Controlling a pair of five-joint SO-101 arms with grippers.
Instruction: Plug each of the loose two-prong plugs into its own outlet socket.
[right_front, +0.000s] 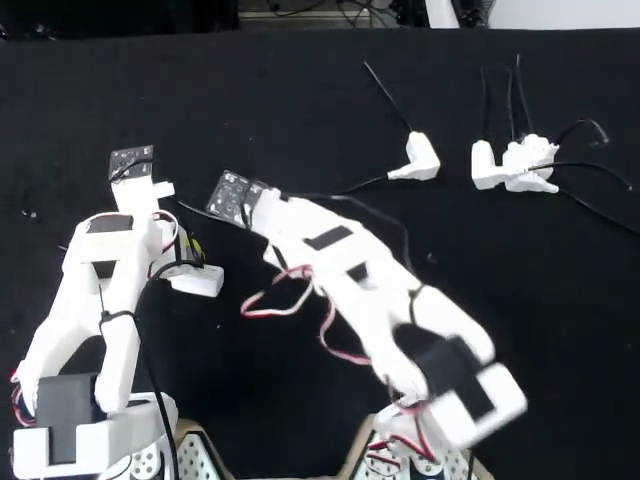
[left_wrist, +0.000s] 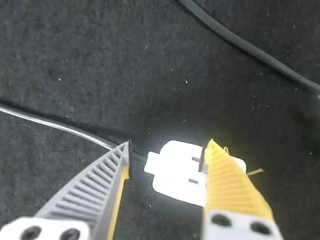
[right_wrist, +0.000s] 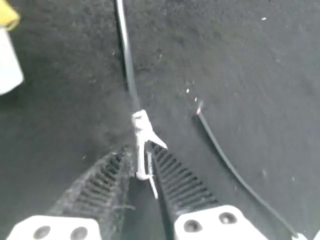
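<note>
right gripper (right_wrist: 140, 155) pinching cord (right_wrist: 141, 131), left gripper (left_wrist: 167, 145) spread

Surface (left_wrist: 75, 60) is matt, fuzzy black cloth; the white piece (left_wrist: 172, 172) looks like smooth, glossy plastic.

Two white arms out over the black table (right_front: 80, 90), plugs and cords scattered beyond them.
The left gripper (right_front: 185, 262) hangs right at a white socket block (right_front: 197, 281), a yellow finger showing against it. The right arm (right_front: 350, 270) stretches long and slanted just beside that gripper, red-and-white wires (right_front: 290, 300) looping beneath. A black cord (right_front: 340, 190) runs from its far end to a loose white plug (right_front: 415, 160), well away from the left gripper; farther still, a white cluster of plugs (right_front: 515, 165).
</note>
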